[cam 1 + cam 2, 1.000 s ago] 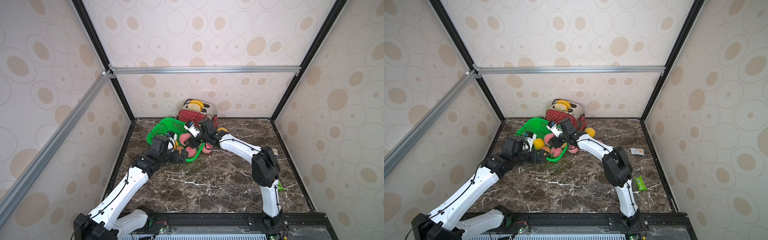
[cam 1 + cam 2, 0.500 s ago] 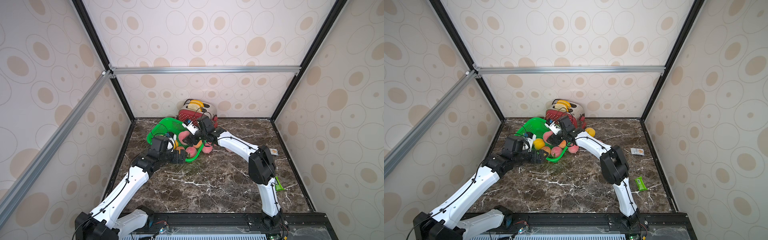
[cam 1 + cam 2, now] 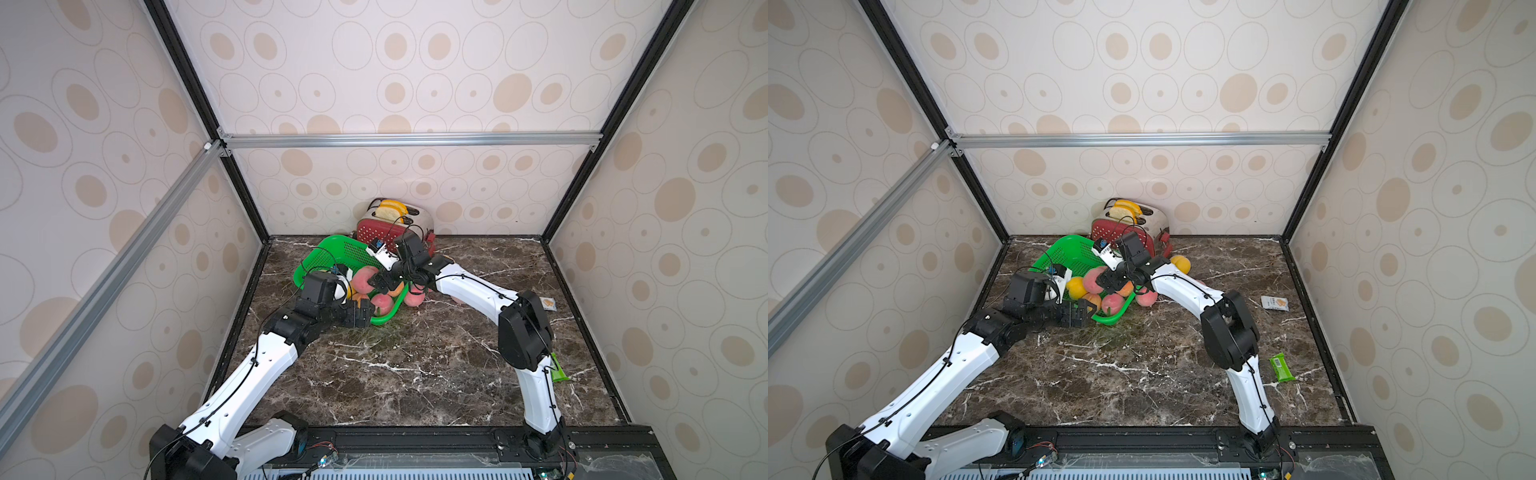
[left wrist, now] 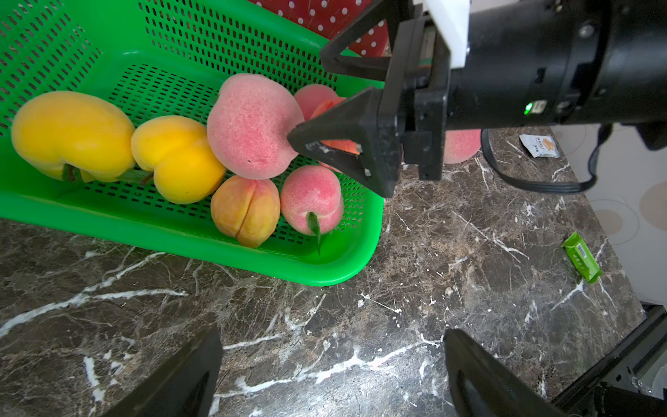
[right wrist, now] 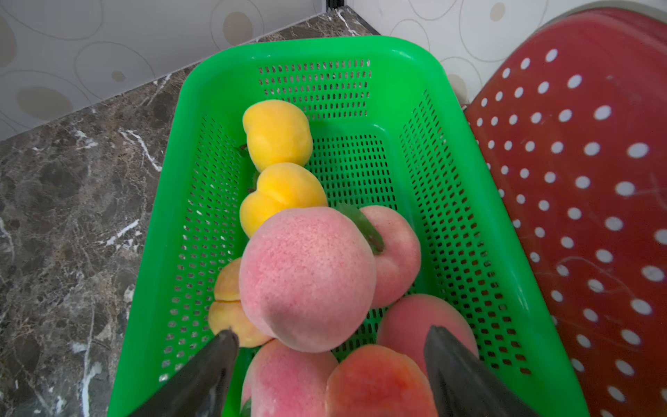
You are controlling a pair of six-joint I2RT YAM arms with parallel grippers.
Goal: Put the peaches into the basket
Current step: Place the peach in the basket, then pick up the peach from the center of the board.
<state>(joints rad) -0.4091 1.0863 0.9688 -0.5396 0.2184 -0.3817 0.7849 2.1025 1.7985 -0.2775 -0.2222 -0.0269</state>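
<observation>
Fingers (image 4: 173, 379) of the left hand (image 4: 328, 339) spread wide above the surface (image 4: 433, 270), just short of the basket (image 4: 325, 278). Peaches (image 4: 177, 159) are piled inside. The right hand (image 5: 332, 334), prongs parted, touches the pink peach (image 4: 252, 126) on top. Another peach (image 3: 1146, 297) lies outside, beside the basket.

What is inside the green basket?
In the basket: two yellow peaches, one orange peach, several pink peaches, the biggest pink peach on top. The pile covers anything beneath it.
</observation>
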